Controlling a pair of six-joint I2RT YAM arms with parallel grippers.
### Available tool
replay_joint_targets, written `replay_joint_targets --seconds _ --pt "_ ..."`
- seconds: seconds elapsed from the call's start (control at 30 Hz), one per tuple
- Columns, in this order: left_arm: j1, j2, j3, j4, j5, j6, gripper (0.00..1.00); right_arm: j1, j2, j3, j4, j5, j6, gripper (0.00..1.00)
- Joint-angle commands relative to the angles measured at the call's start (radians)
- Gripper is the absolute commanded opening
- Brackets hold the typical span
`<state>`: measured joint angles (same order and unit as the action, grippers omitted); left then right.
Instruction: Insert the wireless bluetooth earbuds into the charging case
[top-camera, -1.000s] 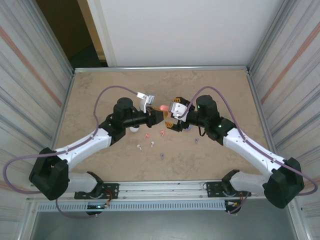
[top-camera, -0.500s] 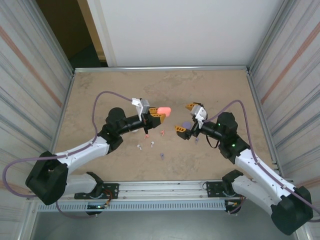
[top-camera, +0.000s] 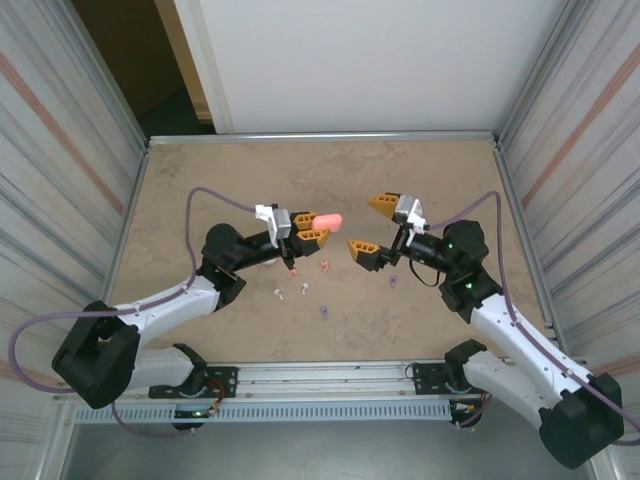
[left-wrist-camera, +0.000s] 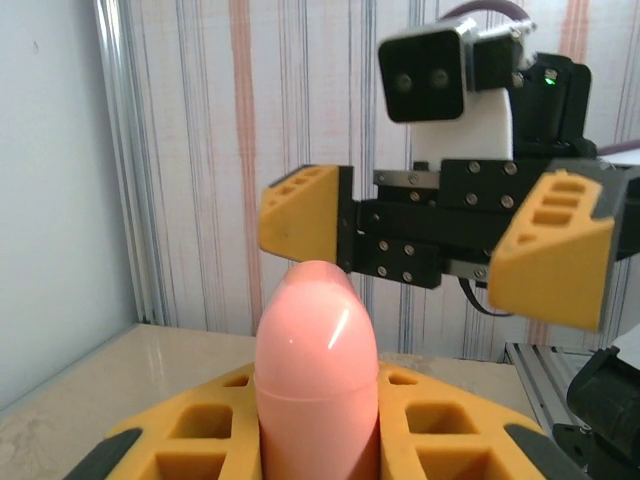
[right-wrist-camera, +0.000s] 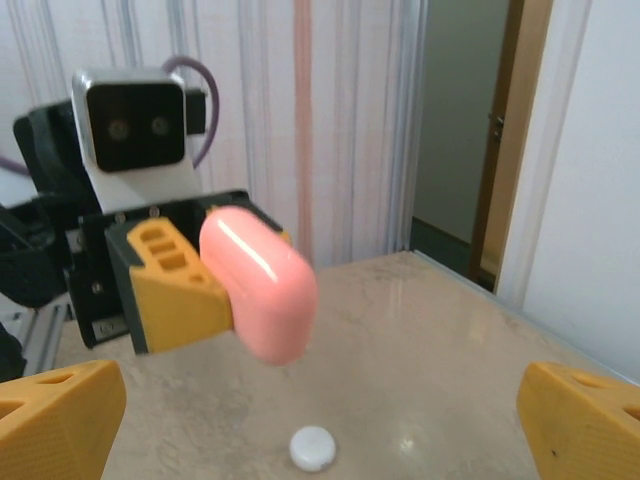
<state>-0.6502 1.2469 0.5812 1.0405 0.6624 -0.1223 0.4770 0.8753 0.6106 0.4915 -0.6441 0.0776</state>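
The left gripper (top-camera: 310, 228) is pinching a coral-pink charging case (top-camera: 329, 220) by one end, holding it in the air above the table (top-camera: 200, 180). The rest of the case is jutting out towards the right arm, and its lid looks closed. The right gripper (top-camera: 372, 228) is facing it from just beside it with its yellow fingers (top-camera: 383, 203) spread wide and gripping nothing. In the left wrist view, those two fingers are sitting behind the case, one just above its rounded tip and the other well off to the right.

The earbuds are lying loose on the table below and nearer the arm bases. The coral-pink earbuds (top-camera: 293, 270) are lying just under the left gripper. The white earbuds (top-camera: 280, 294) are lying a little closer to the bases. One purple earbud (top-camera: 323, 312) is lying nearest the bases, and a second purple earbud (top-camera: 393, 281) is lying well apart from it, close under the right gripper's nearer finger.

In the right wrist view, a small white rounded object (right-wrist-camera: 312, 447) is resting on the table beneath the held case. Ribbed side panels (top-camera: 60, 150) are closing in the table on both sides.
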Motion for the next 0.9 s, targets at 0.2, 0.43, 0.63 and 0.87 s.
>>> replay_joint_targets --seconds 0.2,0.43,0.63,0.87 --pt "-0.006 -0.006 0.01 0.049 0.026 0.07 0.0 0.013 0.106 0.124 0.034 -0.041 0.03 0.99" --pt "-0.007 0.0 0.018 0.046 0.032 0.071 0.0 0.043 0.186 0.166 0.02 -0.034 0.001 1.0" --pt "-0.007 -0.003 0.02 0.044 0.035 0.073 0.0 0.046 0.208 0.175 0.015 -0.014 -0.006 1.0" --pt "-0.007 -0.007 0.022 0.04 0.045 0.072 0.0 0.04 0.228 0.2 -0.007 0.011 -0.009 0.99"
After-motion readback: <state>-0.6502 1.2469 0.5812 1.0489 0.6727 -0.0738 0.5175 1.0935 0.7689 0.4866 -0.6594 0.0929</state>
